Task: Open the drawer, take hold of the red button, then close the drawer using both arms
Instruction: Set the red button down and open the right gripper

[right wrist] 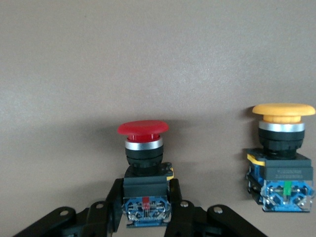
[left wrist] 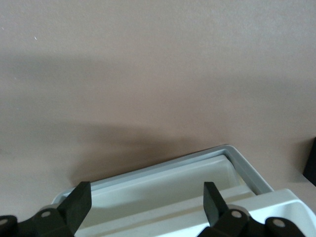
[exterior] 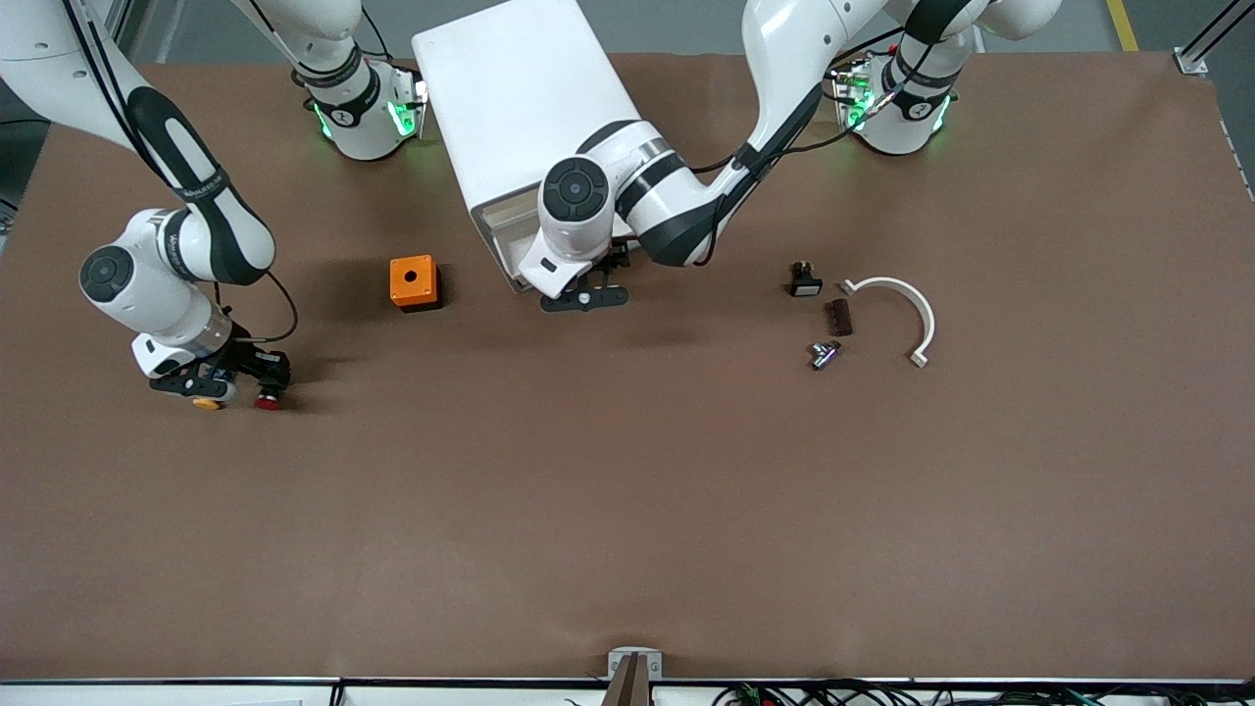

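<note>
The red-capped button (right wrist: pixel 143 129) lies on its side on the table near the right arm's end, its dark body between my right gripper's (right wrist: pixel 145 192) fingers, which are shut on it; in the front view both show low on the table, the button (exterior: pixel 267 400) and the gripper (exterior: pixel 250 380). The white cabinet (exterior: pixel 515 108) stands at the back middle. Its lowest drawer (left wrist: pixel 163 185) is pulled out a little, and its tray looks empty. My left gripper (left wrist: pixel 146 202) is open over the drawer's front edge, also in the front view (exterior: pixel 585 294).
A yellow-capped button (right wrist: pixel 283 111) lies right beside the red one (exterior: pixel 207 403). An orange box with a hole (exterior: pixel 413 281) sits beside the cabinet. Toward the left arm's end lie a small black part (exterior: pixel 805 281), a brown block (exterior: pixel 838 317), a metal piece (exterior: pixel 824 354) and a white curved bracket (exterior: pixel 902 309).
</note>
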Robot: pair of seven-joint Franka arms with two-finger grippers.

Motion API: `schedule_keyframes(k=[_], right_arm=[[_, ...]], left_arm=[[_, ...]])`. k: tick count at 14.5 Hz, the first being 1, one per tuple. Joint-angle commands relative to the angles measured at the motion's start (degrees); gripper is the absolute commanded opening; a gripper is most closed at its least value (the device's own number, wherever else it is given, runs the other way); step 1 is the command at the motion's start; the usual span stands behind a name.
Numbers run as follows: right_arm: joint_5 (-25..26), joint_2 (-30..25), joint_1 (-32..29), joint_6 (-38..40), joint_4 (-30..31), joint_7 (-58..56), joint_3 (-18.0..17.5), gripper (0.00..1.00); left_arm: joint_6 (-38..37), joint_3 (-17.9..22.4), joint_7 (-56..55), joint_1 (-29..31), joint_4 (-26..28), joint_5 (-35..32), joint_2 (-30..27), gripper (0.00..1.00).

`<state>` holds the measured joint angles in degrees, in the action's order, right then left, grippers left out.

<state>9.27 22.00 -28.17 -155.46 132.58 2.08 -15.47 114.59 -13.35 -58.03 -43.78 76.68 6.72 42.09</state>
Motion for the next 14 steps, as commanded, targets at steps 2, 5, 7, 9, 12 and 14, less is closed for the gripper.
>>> schedule_keyframes(k=[2, 5, 7, 9, 12, 14], right_arm=[[-0.31, -3.19, -1.63, 4.03, 0.75, 0.82, -1.84, 0.0], [-0.31, -3.1, -1.63, 3.85, 0.75, 0.91, -2.02, 0.0], [-0.74, -2.93, -1.54, 3.33, 0.75, 1.0, -2.02, 0.0], [-3.02, -2.66, -0.93, 3.06, 0.58, 0.91, -2.28, 0.0], [-3.47, -2.49, -0.75, 0.96, 0.58, 1.0, -2.37, 0.0], [-3.47, -2.48, -0.66, -0.19, 0.58, 0.47, -2.37, 0.0]], left_arm=[[0.37, 0.08, 0.55, -0.78, 0.31, 7.5, -0.25, 1.0], [0.37, 0.08, 0.55, -0.78, 0.23, 8.4, -0.25, 1.0], [0.37, 0.08, 0.55, -0.78, 0.31, 8.49, -0.25, 1.0], [0.37, 0.08, 0.55, -0.78, 0.4, 8.49, -0.16, 1.0], [0.37, 0.08, 0.55, -0.69, 1.01, 9.71, 0.1, 1.0], [0.37, 0.08, 0.47, -0.6, 1.28, 10.77, 0.19, 1.0]])
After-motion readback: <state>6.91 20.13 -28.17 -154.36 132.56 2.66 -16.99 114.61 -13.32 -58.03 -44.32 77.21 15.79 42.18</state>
